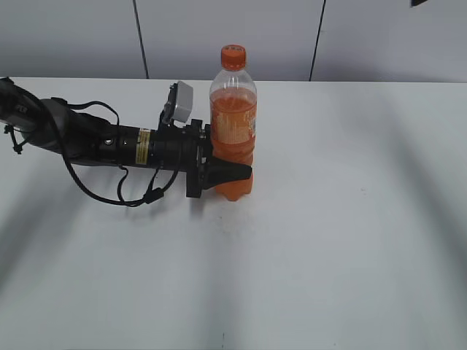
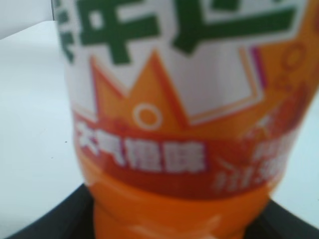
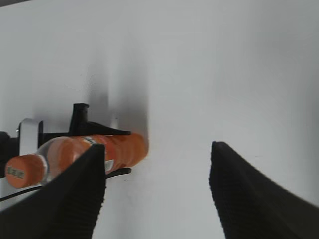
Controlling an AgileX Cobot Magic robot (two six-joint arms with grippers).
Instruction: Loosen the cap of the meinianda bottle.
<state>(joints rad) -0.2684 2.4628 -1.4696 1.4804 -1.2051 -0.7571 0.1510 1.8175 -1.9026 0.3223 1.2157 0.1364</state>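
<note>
The meinianda bottle (image 1: 233, 127) stands upright on the white table, full of orange drink, with its orange cap (image 1: 233, 57) on top. My left gripper (image 1: 228, 173) is shut on the bottle's waisted lower body, reaching in from the left. The left wrist view is filled by the bottle's label (image 2: 184, 99), with black fingers at both lower corners. My right gripper (image 3: 157, 152) is open and empty, high above the table, out of the exterior view. Its view shows the bottle (image 3: 94, 149) and cap (image 3: 20, 172) at lower left, partly behind its left finger.
The white table (image 1: 350, 233) stretches to the right and front of the bottle. The left arm with its cable (image 1: 109, 146) lies low across the table's left side. A grey panelled wall (image 1: 365, 36) runs behind.
</note>
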